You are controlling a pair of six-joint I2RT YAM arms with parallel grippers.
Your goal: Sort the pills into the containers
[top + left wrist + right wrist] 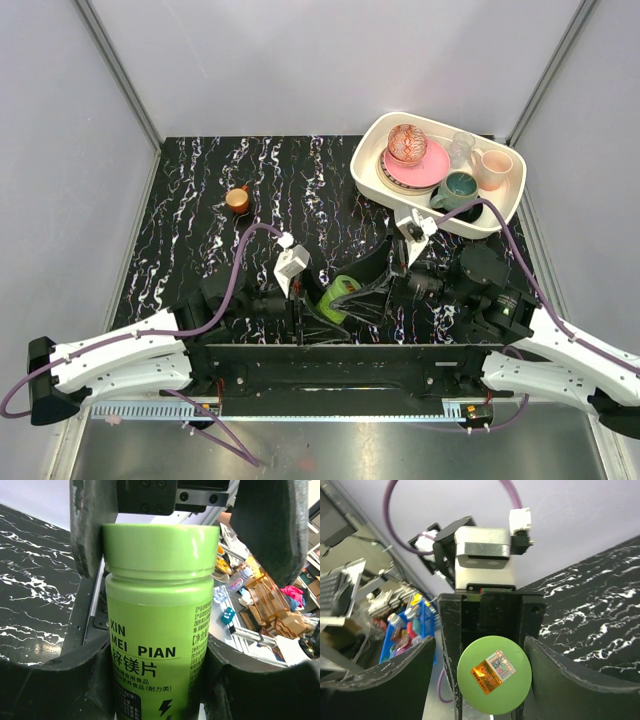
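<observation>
The left gripper is clenched on the green bottle, held sideways high over the near middle of the table. The right gripper stands open around the cap, daylight showing beside it. For a clean twist those fingers should close squarely on the cap rim (the left must keep the body from turning). I can't make out the pill box, perhaps hidden behind the arms.

Reaching inward with both arms. Holding a green plastic bottle tight in the left gripper; spread open around its lid with the right gripper.
</observation>
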